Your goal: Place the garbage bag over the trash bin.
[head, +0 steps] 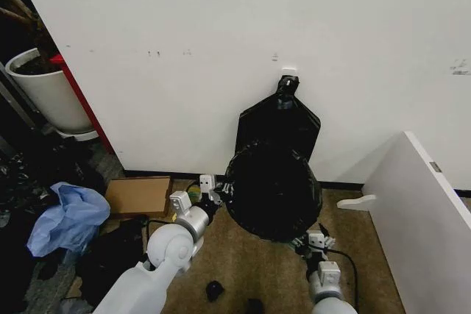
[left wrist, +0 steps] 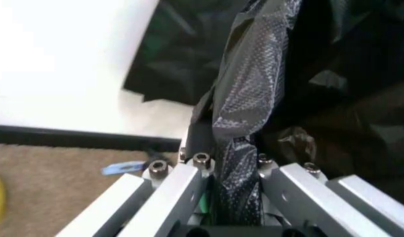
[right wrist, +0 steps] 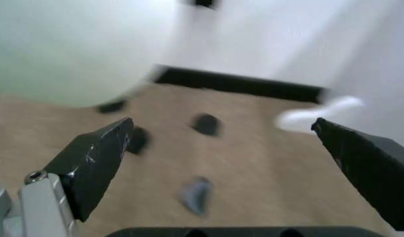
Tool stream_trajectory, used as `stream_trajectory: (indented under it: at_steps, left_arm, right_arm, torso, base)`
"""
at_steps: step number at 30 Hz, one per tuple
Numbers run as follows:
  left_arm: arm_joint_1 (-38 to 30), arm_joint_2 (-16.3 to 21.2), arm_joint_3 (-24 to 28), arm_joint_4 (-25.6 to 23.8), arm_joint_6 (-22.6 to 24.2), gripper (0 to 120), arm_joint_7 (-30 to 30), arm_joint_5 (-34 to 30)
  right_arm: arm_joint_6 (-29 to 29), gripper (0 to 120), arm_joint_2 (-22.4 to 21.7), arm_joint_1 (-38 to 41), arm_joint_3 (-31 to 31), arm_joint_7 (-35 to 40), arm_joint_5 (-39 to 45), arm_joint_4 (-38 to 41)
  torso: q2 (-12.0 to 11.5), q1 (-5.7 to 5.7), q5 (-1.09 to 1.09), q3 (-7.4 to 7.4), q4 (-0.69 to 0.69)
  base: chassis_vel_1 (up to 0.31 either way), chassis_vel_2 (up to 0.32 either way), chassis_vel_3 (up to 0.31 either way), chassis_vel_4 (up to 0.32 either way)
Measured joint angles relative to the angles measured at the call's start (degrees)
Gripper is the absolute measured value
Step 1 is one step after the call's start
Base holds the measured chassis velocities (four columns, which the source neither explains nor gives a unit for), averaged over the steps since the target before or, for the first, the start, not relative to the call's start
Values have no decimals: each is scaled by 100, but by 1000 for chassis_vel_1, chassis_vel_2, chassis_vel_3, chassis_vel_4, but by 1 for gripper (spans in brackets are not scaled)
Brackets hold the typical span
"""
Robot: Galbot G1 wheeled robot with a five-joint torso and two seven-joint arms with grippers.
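Holding the garbage bag (head: 271, 195) by its edge, my left tool (head: 208, 190) sits at roughly nine o'clock of the bagged bin, and in the left wrist view its fingers (left wrist: 179, 190) are closed tight on a twisted fold of the glossy black plastic (left wrist: 245, 113). I judge the pinch is there to keep the film taut at the rim so it does not slip off while the other side is settled. The bag looks already draped over the trash bin (right wrist: 70, 47), which stands on the carpeted floor (head: 250, 270) against the wall; from the head camera the bin itself is hidden under the black plastic, and only the right wrist view gives a pale curved side of it.

My right tool (head: 315, 240) is low at about five o'clock of the bin, just beside the bag's lower edge, with its fingers (right wrist: 97, 158) spread wide and nothing between them. It is apart from the plastic, so any tug on that side calls for closing in first. A flat black bundle (head: 280, 119) hangs on the wall at twelve o'clock, behind the bin.
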Motion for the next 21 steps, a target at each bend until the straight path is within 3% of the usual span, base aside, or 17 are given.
stream_trajectory:
  at_steps: [6, 12, 21]
  left_arm:
    - [62, -2, -21, 99, 22, 0, -157, 18]
    - [-83, -300, -52, 49, 349, 0, -794, -340]
    - [-62, -405, -29, -116, 496, 0, -933, -547]
  right_arm:
    - [169, 100, -22, -236, 172, 327, 235, 311]
    - [1310, 100, 43, -1102, -241, -659, -196, 725]
    - [1940, 100, 202, -887, -357, -1446, -89, 479]
  torso:
    - [0, 0, 0, 0, 2]
    - [0, 0, 0, 0, 0]
    - [0, 0, 0, 0, 3]
  base:
    - [0, 0, 0, 0]
    - [0, 0, 0, 0]
    - [0, 0, 0, 0]
